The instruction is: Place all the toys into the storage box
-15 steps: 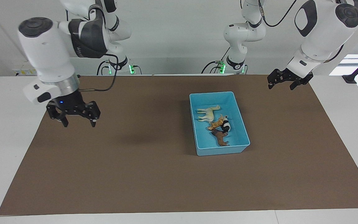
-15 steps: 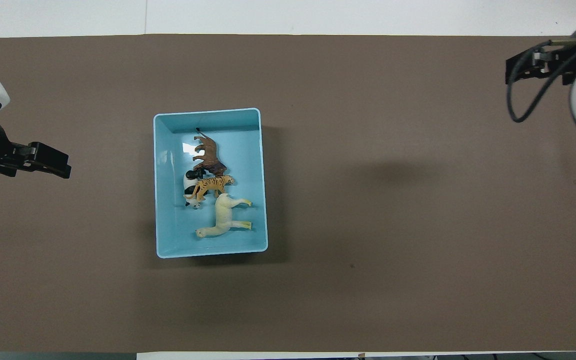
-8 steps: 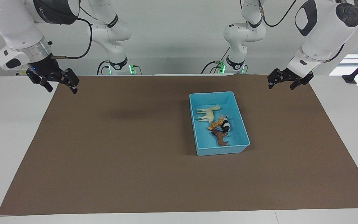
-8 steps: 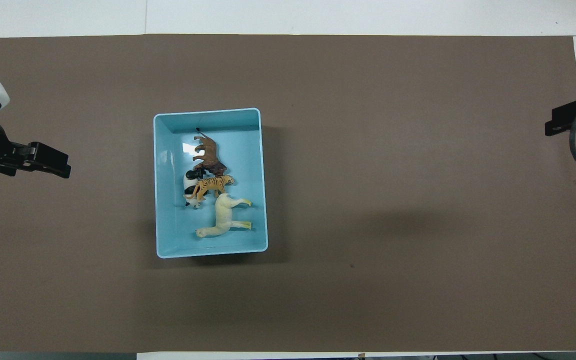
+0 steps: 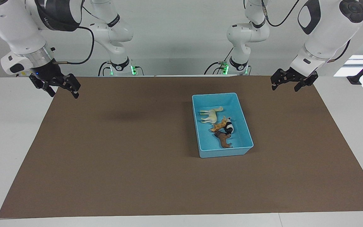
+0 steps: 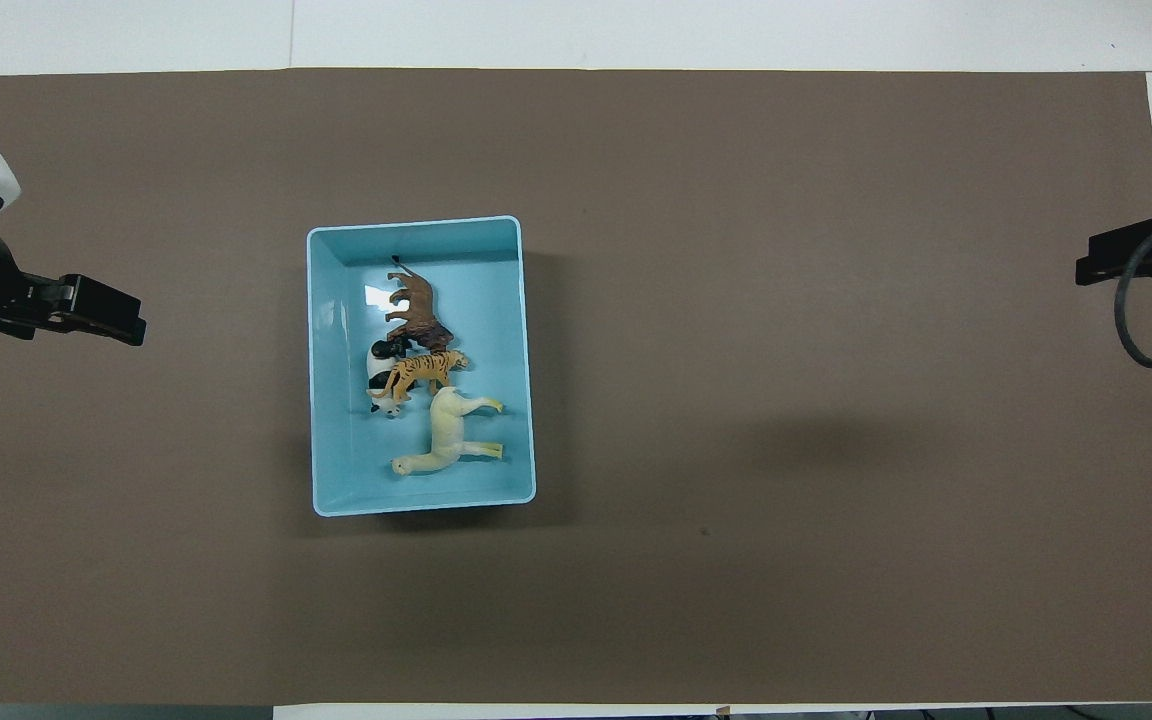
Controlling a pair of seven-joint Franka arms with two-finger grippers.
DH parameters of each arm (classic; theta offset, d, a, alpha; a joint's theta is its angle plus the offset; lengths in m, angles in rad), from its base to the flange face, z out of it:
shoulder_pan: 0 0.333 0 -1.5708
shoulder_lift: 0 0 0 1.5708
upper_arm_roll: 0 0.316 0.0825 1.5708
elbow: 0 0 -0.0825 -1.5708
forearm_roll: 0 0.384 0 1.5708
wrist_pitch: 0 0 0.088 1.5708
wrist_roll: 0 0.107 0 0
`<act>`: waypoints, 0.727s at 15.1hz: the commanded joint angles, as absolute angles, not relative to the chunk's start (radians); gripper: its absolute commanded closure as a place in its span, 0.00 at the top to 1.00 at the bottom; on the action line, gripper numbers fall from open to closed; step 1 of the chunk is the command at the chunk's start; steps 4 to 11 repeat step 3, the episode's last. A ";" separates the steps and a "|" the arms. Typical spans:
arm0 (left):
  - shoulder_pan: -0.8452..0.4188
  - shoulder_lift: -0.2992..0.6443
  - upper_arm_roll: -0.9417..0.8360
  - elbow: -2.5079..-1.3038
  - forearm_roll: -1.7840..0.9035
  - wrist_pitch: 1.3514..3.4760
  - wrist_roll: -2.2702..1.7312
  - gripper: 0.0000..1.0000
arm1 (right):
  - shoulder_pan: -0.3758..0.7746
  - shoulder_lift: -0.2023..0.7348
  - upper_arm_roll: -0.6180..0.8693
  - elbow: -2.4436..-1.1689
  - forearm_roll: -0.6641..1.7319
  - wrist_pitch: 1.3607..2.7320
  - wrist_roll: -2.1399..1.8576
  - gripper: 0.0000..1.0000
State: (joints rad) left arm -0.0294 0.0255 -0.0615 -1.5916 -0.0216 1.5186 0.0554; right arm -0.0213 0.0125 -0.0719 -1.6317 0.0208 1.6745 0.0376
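Note:
The light blue storage box (image 5: 214,94) stands on the brown mat, toward the left arm's end; it also shows in the overhead view (image 6: 416,222). All four toys lie in it: the cream horse (image 5: 211,115) (image 6: 448,435), the orange tiger (image 5: 219,125) (image 6: 423,370), the panda (image 5: 229,127) (image 6: 377,365) and the brown lion (image 5: 224,140) (image 6: 416,305). My right gripper (image 5: 64,94) (image 6: 1096,270) is open and empty, raised over the mat's edge at its own end. My left gripper (image 5: 285,88) (image 6: 126,325) is open and empty, raised over the mat's edge at its end.
The brown mat (image 5: 137,157) covers most of the white table (image 5: 8,142). The arms' bases (image 5: 120,66) stand at the robots' edge of the table.
My right gripper has drawn back level along its end of the mat, toward the robots' edge. The left gripper has hardly moved. The toys and box are unchanged.

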 commanded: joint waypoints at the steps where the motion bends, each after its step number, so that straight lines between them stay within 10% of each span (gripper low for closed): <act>1: -0.040 0.026 -0.054 -1.577 -0.011 1.528 0.060 1.00 | -0.038 -0.009 -0.055 -1.654 0.025 1.692 0.037 1.00; 11: -0.034 0.012 -0.051 -1.578 -0.011 1.519 0.060 1.00 | -0.037 -0.009 -0.055 -1.654 0.023 1.693 0.037 1.00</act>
